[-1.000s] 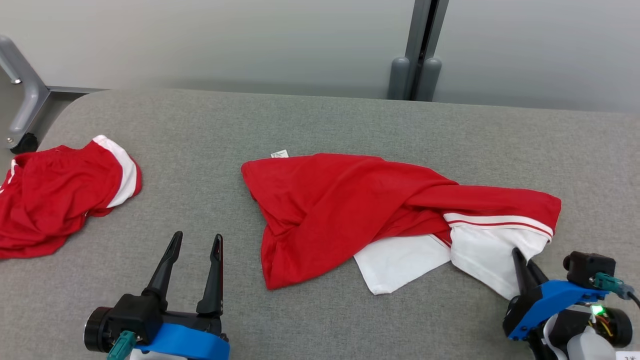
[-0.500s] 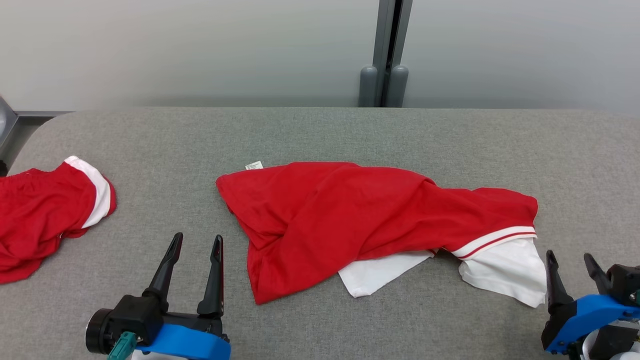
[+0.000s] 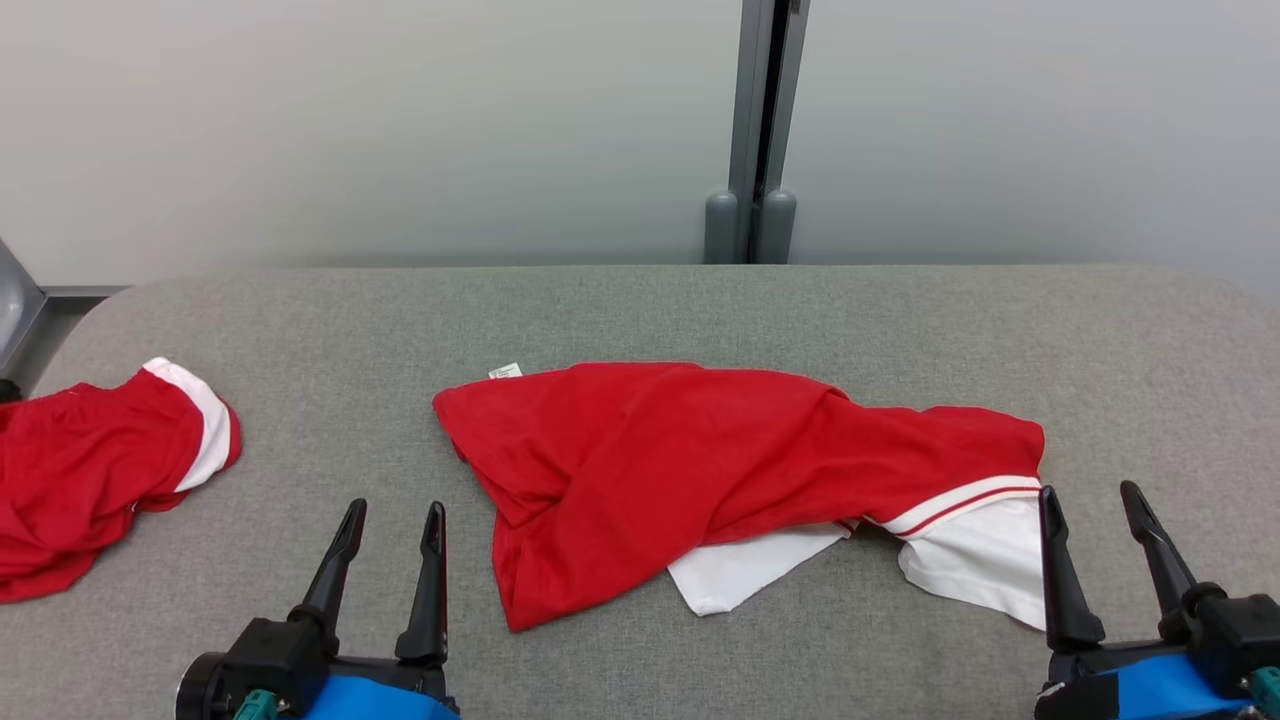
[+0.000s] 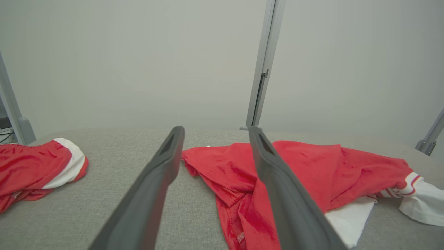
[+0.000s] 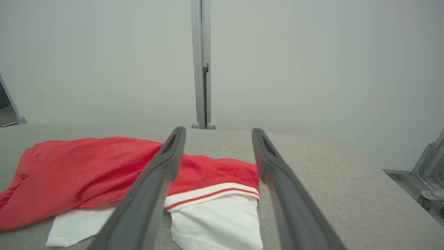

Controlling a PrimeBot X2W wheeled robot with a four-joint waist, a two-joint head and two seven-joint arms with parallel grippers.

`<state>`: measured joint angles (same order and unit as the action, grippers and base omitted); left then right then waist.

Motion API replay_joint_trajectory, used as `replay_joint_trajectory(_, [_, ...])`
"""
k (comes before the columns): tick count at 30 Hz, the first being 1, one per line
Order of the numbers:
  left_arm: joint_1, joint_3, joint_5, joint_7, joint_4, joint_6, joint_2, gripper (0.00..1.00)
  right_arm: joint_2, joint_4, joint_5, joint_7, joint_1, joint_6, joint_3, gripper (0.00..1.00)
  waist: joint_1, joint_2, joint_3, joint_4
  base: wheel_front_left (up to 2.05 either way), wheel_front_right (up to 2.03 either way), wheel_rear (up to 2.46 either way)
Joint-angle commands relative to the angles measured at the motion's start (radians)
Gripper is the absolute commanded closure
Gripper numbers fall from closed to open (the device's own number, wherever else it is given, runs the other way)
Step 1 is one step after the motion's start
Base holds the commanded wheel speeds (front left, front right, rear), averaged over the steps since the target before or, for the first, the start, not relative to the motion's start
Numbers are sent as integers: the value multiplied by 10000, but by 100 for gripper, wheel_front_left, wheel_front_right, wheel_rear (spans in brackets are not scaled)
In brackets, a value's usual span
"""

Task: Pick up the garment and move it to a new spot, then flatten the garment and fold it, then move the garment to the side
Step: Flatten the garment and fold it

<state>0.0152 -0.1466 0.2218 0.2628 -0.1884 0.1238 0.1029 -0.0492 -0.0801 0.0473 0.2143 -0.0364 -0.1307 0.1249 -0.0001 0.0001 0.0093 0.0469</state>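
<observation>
Lying crumpled mid-table (image 3: 600, 310): red garment (image 3: 700, 460), white panels at its right end. Right gripper (image 3: 1087, 490) just beside that white end, fingers (image 3: 1058, 560) spread apart, holding nothing. Left gripper (image 3: 396, 505) near the garment's left side, fingers likewise spread, empty. Second red garment (image 3: 90, 470) well apart, far left.

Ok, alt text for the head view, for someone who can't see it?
A crumpled red and white garment lies unfolded on the grey table. Both grippers are open and empty: the left gripper near its red end, the right gripper at its white sleeve. A second red garment lies far left.
</observation>
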Motion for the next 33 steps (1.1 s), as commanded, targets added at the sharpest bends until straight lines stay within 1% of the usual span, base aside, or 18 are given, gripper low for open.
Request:
replay_joint_trajectory(1, [96, 10, 13, 29, -18, 50, -5, 0, -27, 90, 32, 74, -194, -1, -37, 0, 1, -1, -94, -49, 0, 0, 0])
replay_joint_trajectory(3, [180, 35, 5, 29, -16, 52, -21, 0, -25, 202, 161, 60, -414, -1, -92, 0, 1, -1, -166, -71, 0, 0, 0])
replay_joint_trajectory(9, [363, 161, -4, 28, 1, 58, -54, 0, -23, 449, 435, -530, -700, -1, -102, 0, 1, -1, -216, -151, 0, 0, 0])
replay_joint_trajectory(14, [408, 221, -33, 29, -121, 65, -43, 0, -24, 489, 501, -656, -701, -1, -169, 0, 1, -1, -202, -153, 0, 0, 0])
replay_joint_trajectory(19, [173, -50, 54, -67, -611, 75, -62, 0, -24, 486, 483, -730, -653, -1, -243, 0, 1, -1, -195, -172, 0, 0, 0])
replay_joint_trajectory(20, [3, -133, 90, -208, -759, 78, -79, 0, -24, 496, 480, -738, -643, -1, -258, 0, 1, -1, -191, -183, 0, 0, 0])
replay_joint_trajectory(23, [-483, -383, 239, -1186, -1530, 82, -152, 0, -24, 505, 501, -764, -594, -1, -346, 0, 1, -1, -173, -261, 0, 0, 0])
replay_joint_trajectory(29, [-1492, -794, 509, -3529, -3194, -2, -271, 0, -24, 442, 603, -817, -468, -1, -641, 0, 1, -1, -36, -584, 0, 0, 0])
replay_joint_trajectory(33, [-1877, -837, 898, -4385, -3899, -1, -336, 0, -25, 448, 691, -847, -421, -1, -736, 0, 1, -1, 128, -802, 0, 0, 0])
